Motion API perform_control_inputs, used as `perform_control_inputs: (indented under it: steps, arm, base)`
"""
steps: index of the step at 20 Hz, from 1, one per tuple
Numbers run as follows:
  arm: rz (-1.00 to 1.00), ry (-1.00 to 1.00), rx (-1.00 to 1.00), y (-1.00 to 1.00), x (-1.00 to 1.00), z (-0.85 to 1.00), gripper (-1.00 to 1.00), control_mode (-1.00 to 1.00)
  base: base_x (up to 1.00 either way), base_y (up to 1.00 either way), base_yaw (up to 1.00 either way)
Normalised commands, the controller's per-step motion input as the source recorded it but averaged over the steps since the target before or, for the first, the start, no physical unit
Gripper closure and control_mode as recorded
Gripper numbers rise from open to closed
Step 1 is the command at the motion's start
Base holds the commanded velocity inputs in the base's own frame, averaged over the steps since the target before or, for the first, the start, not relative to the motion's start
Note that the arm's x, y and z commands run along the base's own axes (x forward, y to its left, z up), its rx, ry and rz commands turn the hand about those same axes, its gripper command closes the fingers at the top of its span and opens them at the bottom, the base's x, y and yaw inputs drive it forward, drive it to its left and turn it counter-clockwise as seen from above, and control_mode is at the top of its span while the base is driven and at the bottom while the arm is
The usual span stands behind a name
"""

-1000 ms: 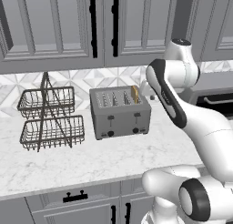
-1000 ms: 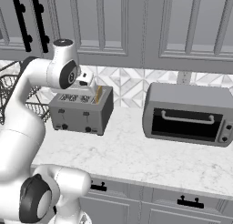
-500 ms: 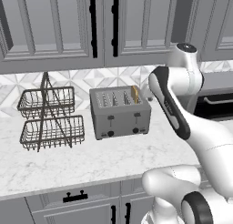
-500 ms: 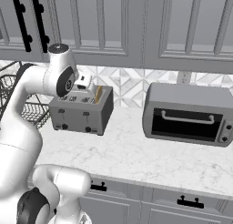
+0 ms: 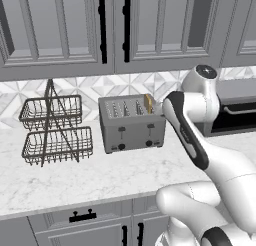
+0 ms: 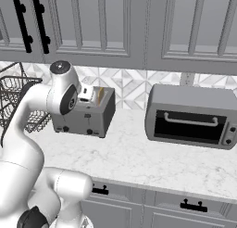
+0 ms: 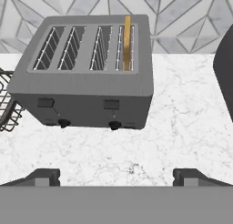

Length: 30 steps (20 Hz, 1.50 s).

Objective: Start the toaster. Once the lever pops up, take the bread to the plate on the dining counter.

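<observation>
Here, toaster (image 7: 84, 70) on marble tabletop (image 7: 182, 123) against tiled backsplash; bread (image 7: 127, 42) upright in rightmost slot, top edge poking out; fingers (image 7: 116, 176) spread wide, holding nothing, apart from toaster front; wire basket rack (image 5: 55, 130) just left of toaster; toaster oven (image 6: 192, 117) well right; cabinets (image 5: 100, 30) overhead.
</observation>
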Motion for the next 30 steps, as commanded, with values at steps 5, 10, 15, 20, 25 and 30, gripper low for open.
perform_control_inputs:
  steps: [5, 10, 15, 20, 25, 30]
  arm:
    - [-0.02, 0.0, 0.0, 0.0, 0.01, -0.4, -1.0, -1.0]
    - [-0.02, 0.0, 0.0, 0.0, 0.03, -0.22, -1.0, -1.0]
    - [-0.02, 0.0, 0.0, 0.0, 0.08, -0.03, -1.0, -1.0]
    - [-0.02, 0.0, 0.0, 0.01, 0.08, -0.13, -1.0, -1.0]
    - [0.0, 0.0, 0.0, 0.0, 0.2, 0.0, -1.0, -1.0]
    - [0.0, 0.0, 0.0, 0.0, 0.34, -0.03, -1.0, -1.0]
  base:
    - [0.0, 0.0, 0.0]
    - [0.0, 0.0, 0.0]
    - [0.0, 0.0, 0.0]
    - [0.0, 0.0, 0.0]
    - [0.0, 0.0, 0.0]
    - [0.0, 0.0, 0.0]
